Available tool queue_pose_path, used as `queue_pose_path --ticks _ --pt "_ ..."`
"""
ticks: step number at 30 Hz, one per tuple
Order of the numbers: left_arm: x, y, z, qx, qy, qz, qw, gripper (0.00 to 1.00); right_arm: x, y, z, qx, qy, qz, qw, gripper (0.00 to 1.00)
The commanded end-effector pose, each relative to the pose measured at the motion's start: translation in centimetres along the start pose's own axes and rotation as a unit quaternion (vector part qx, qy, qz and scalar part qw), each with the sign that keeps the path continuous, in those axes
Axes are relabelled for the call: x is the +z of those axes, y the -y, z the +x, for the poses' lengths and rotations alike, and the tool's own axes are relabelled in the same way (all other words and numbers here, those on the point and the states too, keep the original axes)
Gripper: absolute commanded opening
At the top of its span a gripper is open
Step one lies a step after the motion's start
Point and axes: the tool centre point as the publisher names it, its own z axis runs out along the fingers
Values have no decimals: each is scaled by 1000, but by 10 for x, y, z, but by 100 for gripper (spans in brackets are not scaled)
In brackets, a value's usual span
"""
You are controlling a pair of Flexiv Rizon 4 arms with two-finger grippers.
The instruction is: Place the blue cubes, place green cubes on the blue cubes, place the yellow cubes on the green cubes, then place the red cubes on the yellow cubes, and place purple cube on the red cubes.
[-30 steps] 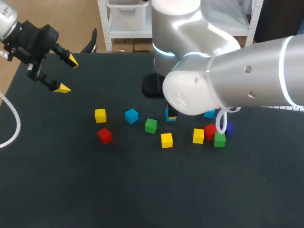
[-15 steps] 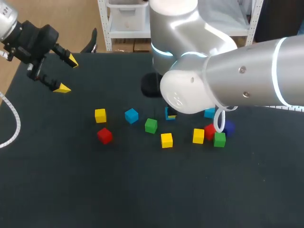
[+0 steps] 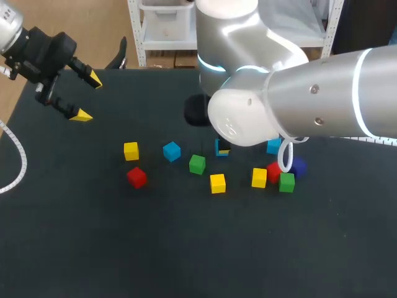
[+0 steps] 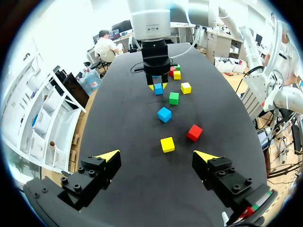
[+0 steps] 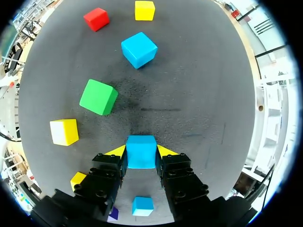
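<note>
My right gripper [image 5: 141,152] is shut on a blue cube [image 5: 141,147], held low over the table's middle [image 3: 221,148]; I cannot tell whether it touches the surface. To its left lie a green cube [image 5: 98,97], another blue cube [image 5: 139,49], a red cube [image 5: 96,19] and a yellow cube [image 5: 144,10]. A yellow cube [image 5: 64,131] sits beside the fingers. Under the right arm, a third blue cube [image 3: 273,147], a purple cube [image 3: 299,166], a red cube [image 3: 274,171] and a green cube [image 3: 286,182] cluster together. My left gripper [image 3: 85,97] hangs open at the far left, holding nothing.
One more yellow cube lies in front of the held cube. The right arm's bulk [image 3: 298,105] hides part of the table's back right. The table's near half [image 3: 186,248] is bare dark mat.
The right arm has edged slightly leftward with the blue cube still held. The left arm and the loose cubes have not moved.
</note>
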Motion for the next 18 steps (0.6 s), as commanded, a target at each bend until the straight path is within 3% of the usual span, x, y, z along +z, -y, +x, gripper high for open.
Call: queue_pose_path --ticks 1,18 --pt "0 0 1 1 0 0 1000 100 0 1 0 0 1 -1 1000 0" --pt "0 0 1 1 0 0 1000 100 2 2 -1 3 5 -2 1000 3"
